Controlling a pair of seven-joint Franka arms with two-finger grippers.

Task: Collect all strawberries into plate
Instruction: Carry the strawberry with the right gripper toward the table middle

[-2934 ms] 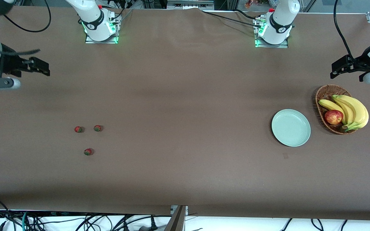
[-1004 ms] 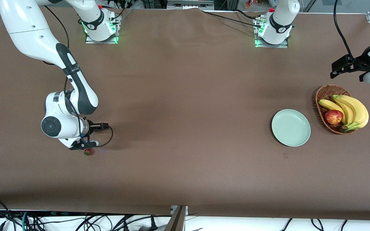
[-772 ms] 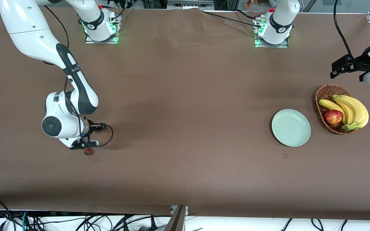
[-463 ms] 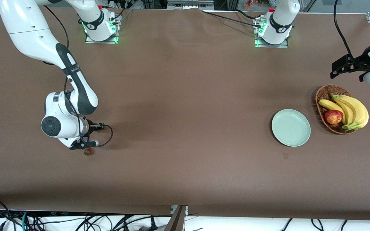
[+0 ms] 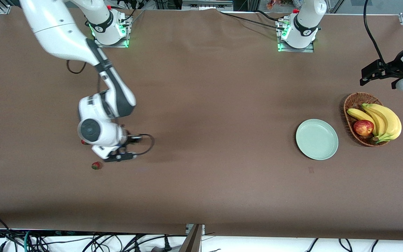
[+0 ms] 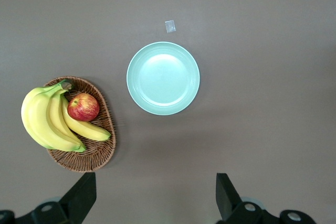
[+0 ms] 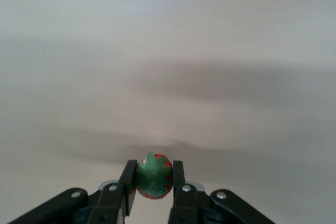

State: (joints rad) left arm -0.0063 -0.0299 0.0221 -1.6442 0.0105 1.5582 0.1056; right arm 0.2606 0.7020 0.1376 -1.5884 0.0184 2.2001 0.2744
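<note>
Could lose the strawberry (image 7: 154, 176) pinched only at its sides in the right end effector (image 7: 153, 182) on the long carry to the plate (image 5: 317, 139), apparently bare; two more on the table (image 5: 201, 182); left end effector (image 6: 155, 198) waiting wide above plate.

3 strawberries, small, red w/ green tops – one (image 5: 96, 165) on table nearest front edge, one (image 5: 83, 142) part-hidden by arm, one (image 7: 154, 176) clamped in right gripper (image 7: 153, 188). Plate (image 5: 317, 139) – pale mint, round, empty, toward left arm's end.
</note>
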